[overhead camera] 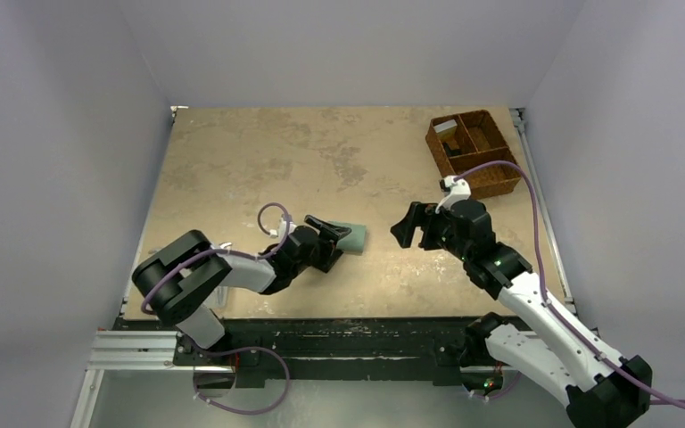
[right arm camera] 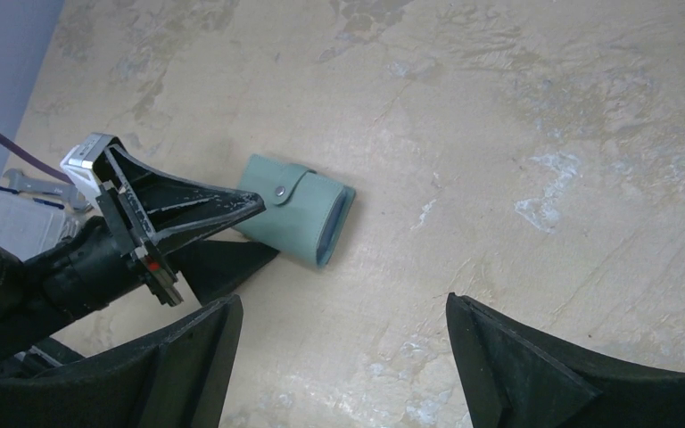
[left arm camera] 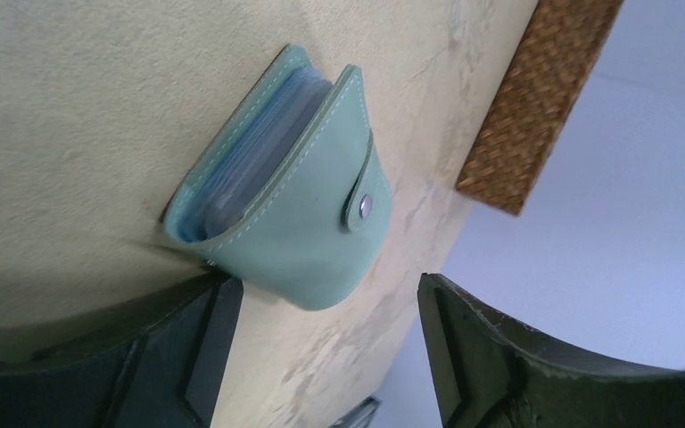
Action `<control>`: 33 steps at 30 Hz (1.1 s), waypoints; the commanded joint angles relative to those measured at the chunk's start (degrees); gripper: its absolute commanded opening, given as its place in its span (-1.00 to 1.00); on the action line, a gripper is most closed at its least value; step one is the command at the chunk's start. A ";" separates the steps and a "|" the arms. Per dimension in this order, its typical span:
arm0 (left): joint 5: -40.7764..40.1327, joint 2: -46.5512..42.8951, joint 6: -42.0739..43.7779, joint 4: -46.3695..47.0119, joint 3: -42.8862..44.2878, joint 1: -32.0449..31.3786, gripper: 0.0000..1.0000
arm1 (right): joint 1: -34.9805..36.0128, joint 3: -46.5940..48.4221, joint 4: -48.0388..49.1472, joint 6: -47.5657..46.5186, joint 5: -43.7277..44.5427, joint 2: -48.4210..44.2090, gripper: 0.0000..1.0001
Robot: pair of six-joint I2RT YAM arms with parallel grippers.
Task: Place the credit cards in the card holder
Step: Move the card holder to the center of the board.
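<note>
The left wrist camera is closest to the card holder. It lies on the counter just past the tips of the left gripper, nearer the left-hand finger. The jaws are spread wide on either side of its near end and hold nothing. Whether that finger touches the holder's corner cannot be told. This view shows the holder's open edge, with pale blue-green sleeves between the two covers. Whether the credit cards are in those sleeves cannot be told. The strap is snapped shut across the cover.

The right wrist camera gives the flat outline. The holder lies flat, well ahead of the right gripper, whose jaws are wide apart and empty. From here the left gripper's two fingers reach in over the holder's strap end and hide part of it.

The overhead camera shows the whole layout. The holder is a small green patch at the tips of the left jaws, and the right jaws face it across a bare stretch of counter. A brown woven basket stands far beyond the right jaws. What lies in its compartments is too small to name, and the left wrist view cuts it down to one corner.
</note>
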 commanded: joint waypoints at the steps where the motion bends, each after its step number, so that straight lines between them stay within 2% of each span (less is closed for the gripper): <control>1: -7.57 5.50 -6.95 7.81 0.12 -0.67 0.42 | -0.36 1.99 -0.92 -1.82 1.39 -1.10 0.87; 4: -10.05 10.64 -8.54 15.72 -0.07 -0.62 0.11 | -0.36 2.86 -1.66 -1.97 0.90 -1.41 0.87; 8: -13.81 17.40 -7.74 18.65 4.72 0.57 -0.27 | -0.36 4.59 -3.09 -3.05 2.38 -1.80 0.87; 14: -11.02 32.65 -3.14 27.06 19.22 6.90 -0.55 | -0.51 8.94 -5.23 -3.86 3.52 -1.02 0.87; 23: -9.96 53.30 4.63 16.34 54.31 11.40 -0.55 | -0.56 13.29 -7.90 -3.34 4.95 -0.32 0.88; 26: -10.46 57.43 6.40 14.02 62.48 13.13 -0.55 | -0.59 14.18 -9.13 -2.24 4.37 -1.22 0.88; 30: -8.64 56.21 9.07 12.59 64.11 15.36 -0.46 | -0.62 15.48 -10.90 -1.32 4.62 -2.60 0.88; 33: -5.59 49.89 12.28 13.17 59.57 16.11 -0.22 | -0.62 16.52 -11.77 -1.59 6.39 -3.56 0.90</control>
